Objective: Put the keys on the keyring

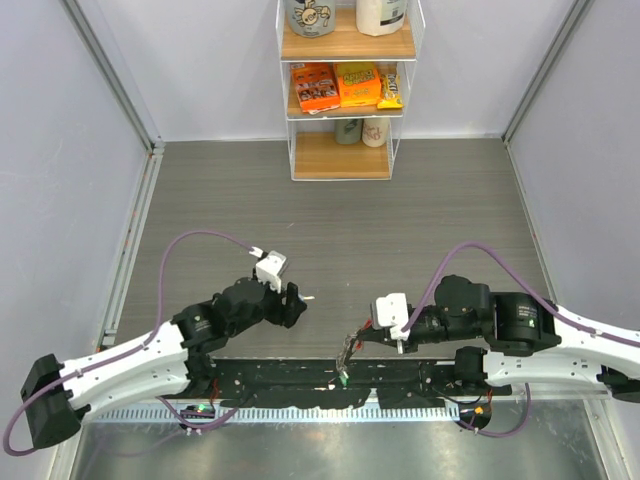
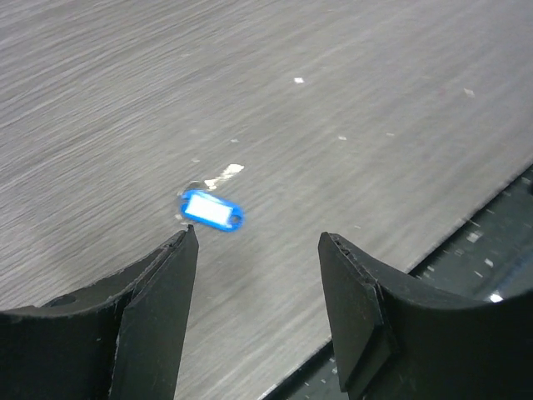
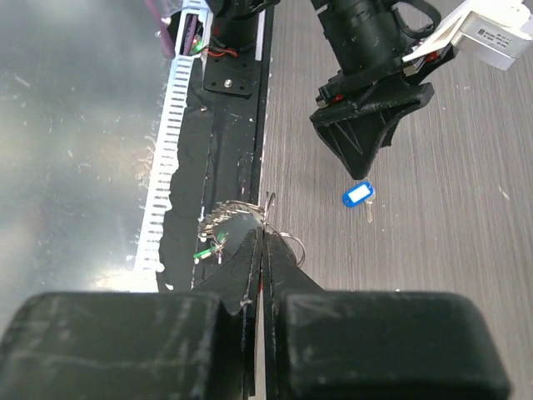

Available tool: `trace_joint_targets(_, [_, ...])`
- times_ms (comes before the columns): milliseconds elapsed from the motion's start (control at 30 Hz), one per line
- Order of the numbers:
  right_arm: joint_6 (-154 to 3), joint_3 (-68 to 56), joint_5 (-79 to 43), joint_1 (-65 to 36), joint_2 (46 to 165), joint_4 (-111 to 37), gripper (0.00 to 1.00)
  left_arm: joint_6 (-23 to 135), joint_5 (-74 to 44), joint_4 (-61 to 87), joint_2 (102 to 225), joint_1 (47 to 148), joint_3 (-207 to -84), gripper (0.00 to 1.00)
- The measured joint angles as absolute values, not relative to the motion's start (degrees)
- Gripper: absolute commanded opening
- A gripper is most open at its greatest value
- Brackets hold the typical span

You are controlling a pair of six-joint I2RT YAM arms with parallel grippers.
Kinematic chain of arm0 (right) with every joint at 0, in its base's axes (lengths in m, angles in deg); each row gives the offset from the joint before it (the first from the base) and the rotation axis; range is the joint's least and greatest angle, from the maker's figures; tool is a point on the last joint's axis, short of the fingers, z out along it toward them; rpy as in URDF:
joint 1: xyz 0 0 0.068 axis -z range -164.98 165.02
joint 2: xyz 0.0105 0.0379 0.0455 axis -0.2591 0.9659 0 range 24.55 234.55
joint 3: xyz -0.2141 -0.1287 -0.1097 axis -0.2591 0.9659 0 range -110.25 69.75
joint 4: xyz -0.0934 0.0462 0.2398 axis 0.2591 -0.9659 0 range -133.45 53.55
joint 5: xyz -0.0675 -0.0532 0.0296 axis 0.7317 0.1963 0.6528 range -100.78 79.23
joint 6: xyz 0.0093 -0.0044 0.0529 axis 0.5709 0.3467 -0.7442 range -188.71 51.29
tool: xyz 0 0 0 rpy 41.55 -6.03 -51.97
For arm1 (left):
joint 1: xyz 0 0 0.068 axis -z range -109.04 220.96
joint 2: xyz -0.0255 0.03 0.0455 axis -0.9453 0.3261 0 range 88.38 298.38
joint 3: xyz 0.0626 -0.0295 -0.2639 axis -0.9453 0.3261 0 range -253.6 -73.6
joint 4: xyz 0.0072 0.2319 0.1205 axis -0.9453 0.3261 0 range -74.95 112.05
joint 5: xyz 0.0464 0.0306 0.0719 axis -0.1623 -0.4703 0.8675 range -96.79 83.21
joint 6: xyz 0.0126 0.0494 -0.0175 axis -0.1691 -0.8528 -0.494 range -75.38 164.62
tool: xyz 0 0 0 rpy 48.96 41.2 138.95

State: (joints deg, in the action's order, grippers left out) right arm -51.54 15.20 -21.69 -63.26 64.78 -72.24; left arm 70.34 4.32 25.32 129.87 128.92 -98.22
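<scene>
This is looking like a robotics lab, set up as a test cell. Plain pale walls are closing in a grey wood-grain desk on three sides. A left arm and a right arm, both white and black, are sitting bolted to a black rail at the near edge, with purple cables looping off them. At the far end a small white shelf is holding bright snack packets and what may be jars, their tops running out of view.
</scene>
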Motion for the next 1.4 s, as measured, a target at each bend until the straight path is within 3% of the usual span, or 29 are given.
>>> trace_joint_targets(467, [-63.71, 16.16, -15.64, -63.26, 64.17, -70.30, 0.05, 81.16, 4.76, 21.23, 142.03, 117.18, -96.30, 0.66])
trace_joint_targets(933, [-65.70, 16.95, -13.98, -63.26, 63.73, -70.17, 0.05, 84.76, -1.45, 15.04, 152.74, 115.80, -95.46, 0.59])
trace_joint_targets(1400, [-65.88, 17.91, -14.04, -63.26, 62.66, -69.42, 0.05, 84.79, -1.67, 9.99, 157.94, 114.34, -95.38, 0.33])
